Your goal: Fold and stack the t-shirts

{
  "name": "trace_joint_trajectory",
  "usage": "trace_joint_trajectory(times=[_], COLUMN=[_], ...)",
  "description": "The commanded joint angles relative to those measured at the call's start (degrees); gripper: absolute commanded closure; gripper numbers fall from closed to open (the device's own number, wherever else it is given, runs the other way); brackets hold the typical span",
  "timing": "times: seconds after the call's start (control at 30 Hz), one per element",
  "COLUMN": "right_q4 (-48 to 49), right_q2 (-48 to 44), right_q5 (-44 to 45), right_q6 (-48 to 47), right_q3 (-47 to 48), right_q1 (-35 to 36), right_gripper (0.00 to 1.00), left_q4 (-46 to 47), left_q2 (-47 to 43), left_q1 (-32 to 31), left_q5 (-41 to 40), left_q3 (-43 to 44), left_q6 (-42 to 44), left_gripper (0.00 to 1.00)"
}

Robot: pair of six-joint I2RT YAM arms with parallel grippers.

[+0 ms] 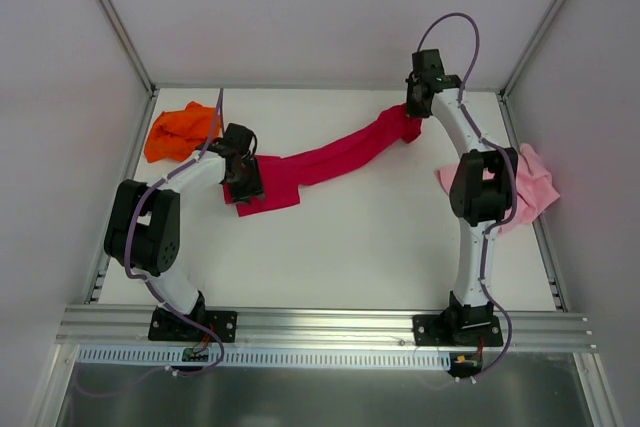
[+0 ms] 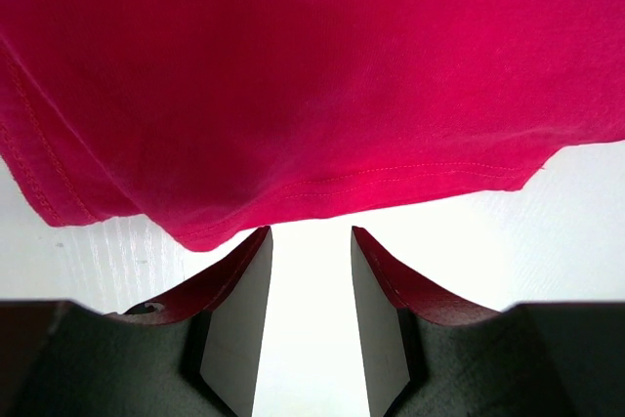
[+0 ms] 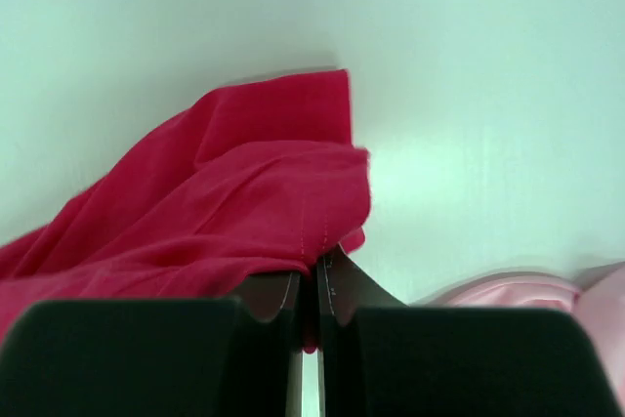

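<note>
The crimson red t-shirt (image 1: 320, 162) lies stretched in a long band across the white table (image 1: 350, 237), from the left middle to the far right. My right gripper (image 1: 415, 107) is shut on its far right end, and the cloth (image 3: 225, 212) is pinched between the fingers. My left gripper (image 1: 245, 179) is open at the shirt's left end, its fingertips just short of the hem (image 2: 322, 187), holding nothing. The bright orange t-shirt (image 1: 178, 131) lies crumpled at the far left. The pale pink t-shirt (image 1: 530, 187) lies bunched at the right edge, and it also shows in the right wrist view (image 3: 557, 295).
White walls with metal frame posts close in the table on the left, far and right sides. An aluminium rail (image 1: 320, 327) runs along the near edge where both arm bases are bolted.
</note>
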Motion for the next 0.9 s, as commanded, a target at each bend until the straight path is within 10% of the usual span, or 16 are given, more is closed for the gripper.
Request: trace_joint_trajectory(times=[0.0, 0.13, 0.27, 0.4, 0.7, 0.87], right_q4=[-1.5, -1.3, -2.7, -4.4, -6.2, -5.1], right_q2=[-0.6, 0.6, 1.7, 1.9, -5.2, -8.1], right_q5=[9.3, 16.1, 23.9, 26.4, -9.0, -10.4], right_q6=[-1.5, -2.1, -0.3, 1.9, 3.5, 0.4], right_q3=[4.8, 5.4, 6.4, 5.8, -2.1, -5.7], right_q1=[-0.6, -0.6, -0.7, -0.6, -0.1, 1.2], right_gripper=[0.99, 0.76, 0.17, 0.14, 0.24, 0.28], left_q4=[-1.0, -1.3, -1.9, -2.0, 2.5, 4.1], left_q2=[-1.1, -1.4, -1.5, -1.9, -4.0, -2.0], left_q1=[0.0, 0.0, 0.0, 0.0, 0.0, 0.0], left_q5=[0.0, -0.1, 0.1, 0.0, 3.2, 4.4], left_q3=[1.1, 0.9, 0.8, 0.7, -0.5, 4.8], left_q6=[1.6, 1.9, 2.2, 2.1, 0.4, -1.1], left_gripper=[0.62, 0.62, 0.62, 0.62, 0.62, 0.61])
